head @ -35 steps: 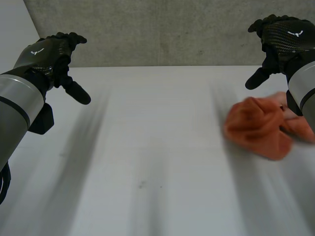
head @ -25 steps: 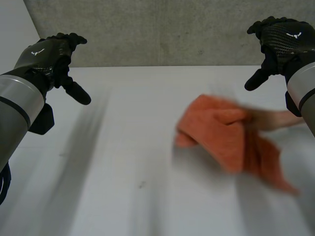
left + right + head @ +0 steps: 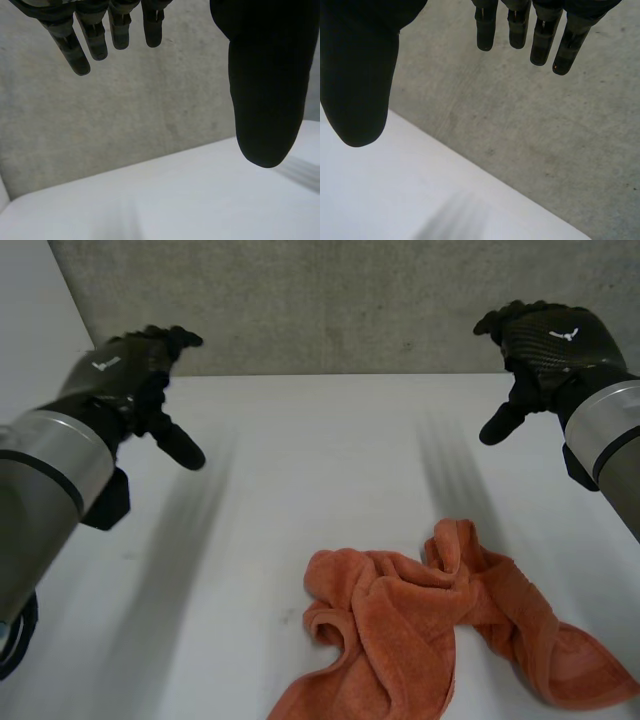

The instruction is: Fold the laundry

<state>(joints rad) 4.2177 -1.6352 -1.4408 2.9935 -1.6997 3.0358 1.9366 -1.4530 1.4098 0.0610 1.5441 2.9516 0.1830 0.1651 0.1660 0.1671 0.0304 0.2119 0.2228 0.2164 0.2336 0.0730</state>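
Head view: orange towel (image 3: 440, 635) crumpled on the worktop (image 3: 320, 460), well apart from raised left robot hand (image 3: 130, 365) and right robot hand (image 3: 540, 340). Left wrist view: fingers (image 3: 75, 50) straight, empty. Right wrist view: fingers (image 3: 567, 47) likewise. Hidden corners risk pinching 2 layers.

An orange towel (image 3: 440, 635) lies in a crumpled, bunched-up heap on the white table (image 3: 300, 460). It sits on the near side, a little toward the right.
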